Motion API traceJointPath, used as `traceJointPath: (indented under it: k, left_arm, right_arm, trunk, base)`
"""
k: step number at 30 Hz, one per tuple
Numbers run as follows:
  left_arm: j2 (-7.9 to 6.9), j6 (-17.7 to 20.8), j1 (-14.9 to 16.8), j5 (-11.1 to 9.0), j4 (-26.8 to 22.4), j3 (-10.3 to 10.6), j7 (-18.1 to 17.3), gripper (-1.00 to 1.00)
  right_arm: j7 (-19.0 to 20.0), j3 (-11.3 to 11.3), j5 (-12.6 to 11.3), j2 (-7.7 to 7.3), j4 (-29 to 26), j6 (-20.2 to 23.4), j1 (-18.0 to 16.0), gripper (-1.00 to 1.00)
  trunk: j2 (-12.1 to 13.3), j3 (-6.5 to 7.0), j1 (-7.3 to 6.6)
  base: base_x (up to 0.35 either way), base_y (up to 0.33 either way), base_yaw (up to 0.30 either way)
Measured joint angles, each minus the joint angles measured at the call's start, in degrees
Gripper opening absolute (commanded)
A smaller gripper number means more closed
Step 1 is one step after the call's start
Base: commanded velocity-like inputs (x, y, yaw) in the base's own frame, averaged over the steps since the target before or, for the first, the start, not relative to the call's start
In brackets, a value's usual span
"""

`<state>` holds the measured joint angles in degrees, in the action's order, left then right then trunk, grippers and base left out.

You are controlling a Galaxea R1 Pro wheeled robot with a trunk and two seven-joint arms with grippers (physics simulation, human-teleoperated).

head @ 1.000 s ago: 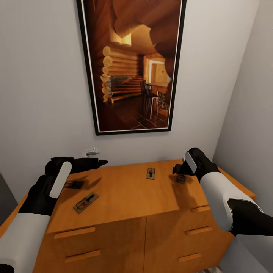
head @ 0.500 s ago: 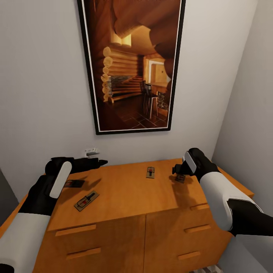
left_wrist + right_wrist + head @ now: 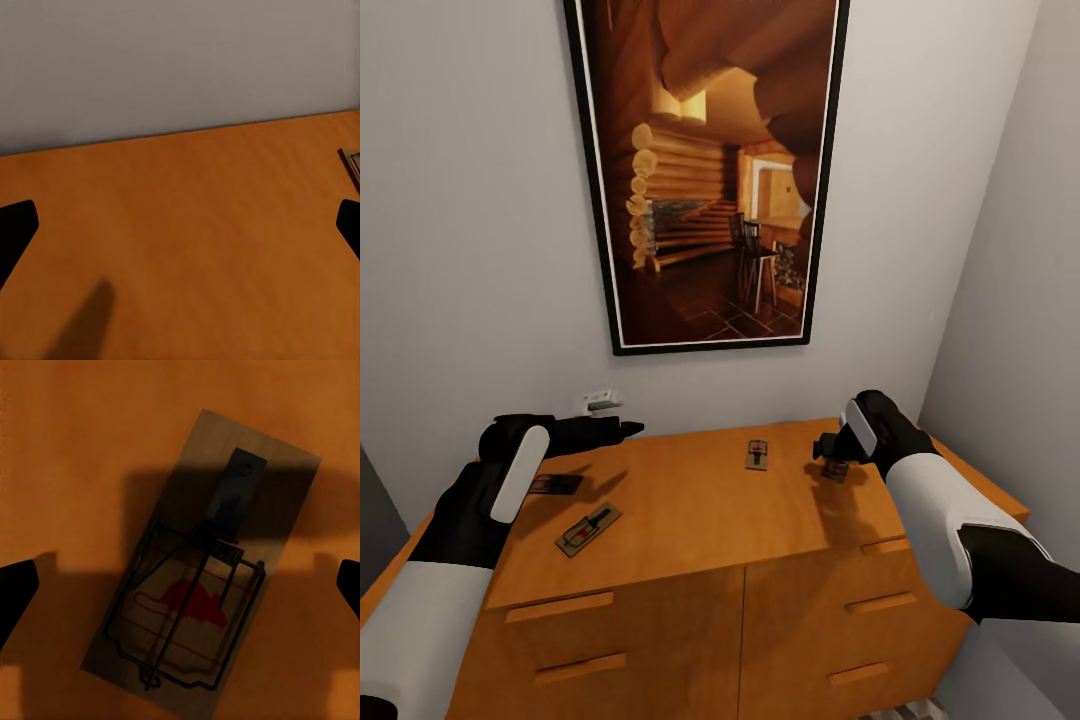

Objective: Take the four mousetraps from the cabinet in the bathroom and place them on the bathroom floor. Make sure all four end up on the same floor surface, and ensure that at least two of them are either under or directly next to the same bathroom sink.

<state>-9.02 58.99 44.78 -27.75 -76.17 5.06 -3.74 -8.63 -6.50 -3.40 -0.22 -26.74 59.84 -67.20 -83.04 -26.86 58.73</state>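
The orange-brown cabinet (image 3: 690, 520) stands against the wall with four mousetraps on its top. One mousetrap (image 3: 588, 530) lies front left, and a second mousetrap (image 3: 555, 485) lies in shadow under my left arm. A third mousetrap (image 3: 758, 455) sits at the middle back. The fourth mousetrap (image 3: 836, 470) lies right under my right gripper (image 3: 825, 447). That gripper (image 3: 180, 589) is open, hovering over this mousetrap (image 3: 206, 577) with a fingertip on each side. My left gripper (image 3: 628, 430) is open above bare cabinet top (image 3: 180, 225), a trap's edge (image 3: 352, 166) beside it.
A large framed picture (image 3: 710, 170) hangs on the wall above the cabinet. A small white fitting (image 3: 600, 400) sits on the wall by my left gripper. The side wall (image 3: 1010, 320) stands close on the right. Drawer handles (image 3: 558, 607) line the cabinet front.
The head view has shifted very slightly. Both arms and all the mousetraps keep their places.
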Motion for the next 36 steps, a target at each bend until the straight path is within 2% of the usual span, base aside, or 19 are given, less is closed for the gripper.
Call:
traceJointPath:
  k: [10, 36]
  left_arm:
    - [0.01, -0.01, 0.00, 0.00, 0.01, 0.00, -0.01, 1.00]
    - [0.02, -0.01, 0.00, -0.06, 0.01, 0.05, -0.01, 1.00]
  right_arm:
    - [0.04, 0.06, 0.10, 0.13, 2.20, 0.00, -0.04, 1.00]
    - [0.09, -0.14, -0.86, -0.27, 2.09, -0.07, -0.04, 1.00]
  trunk:
    - [-0.01, 0.01, 0.00]
    - [-0.01, 0.01, -0.01]
  base:
    - [0.000, 0.000, 0.000]
    - [0.000, 0.000, 0.000]
